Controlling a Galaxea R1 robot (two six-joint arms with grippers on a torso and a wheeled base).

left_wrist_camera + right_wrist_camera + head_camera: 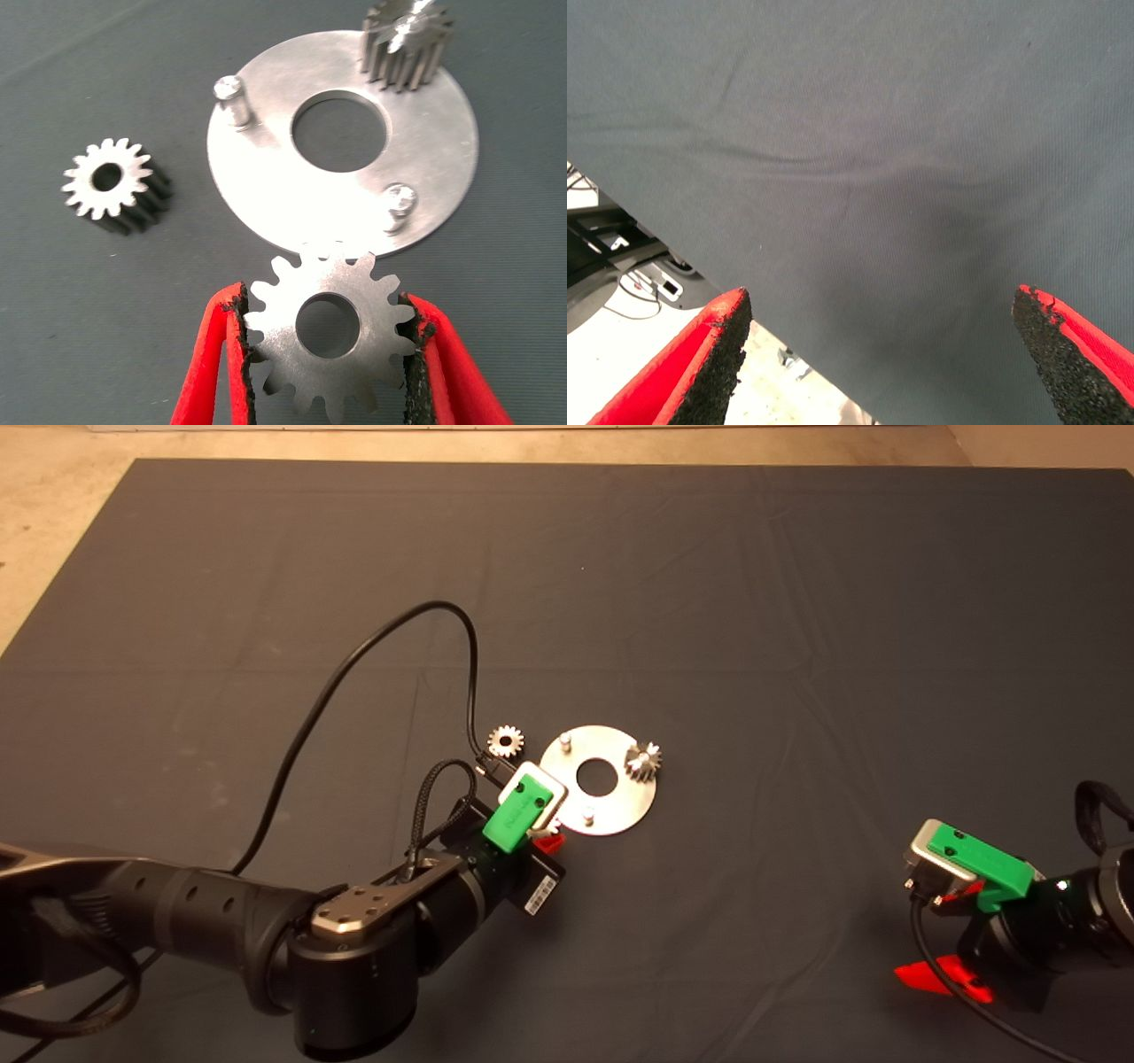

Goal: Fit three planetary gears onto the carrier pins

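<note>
Left wrist view showed the left gripper (330, 341) closed on one of the planetary gears (330, 329), its fingers (232, 350) pinching the teeth on opposite sides, the bore facing up. That held gear hung just beside the disc (266, 181), close to the nearest bare carrier pin (400, 202). A second bare pin (229, 91) stood further round the disc. One gear (403, 42) sat at the far rim where the third pin should be, apparently leaning, so whether it was fully seated could not be told. The third gear (113, 181) lay flat on the desk (797, 602), apart from the disc.

To do this step well, the bore probably needed centring directly over the near pin with the gear kept level, then lowering straight down; any tilt would likely catch the bore on the pin top. Release should wait until the gear sat flat on the disc.

The right gripper (961, 921) waited at the lower right, fingers wide apart and holding nothing.
</note>
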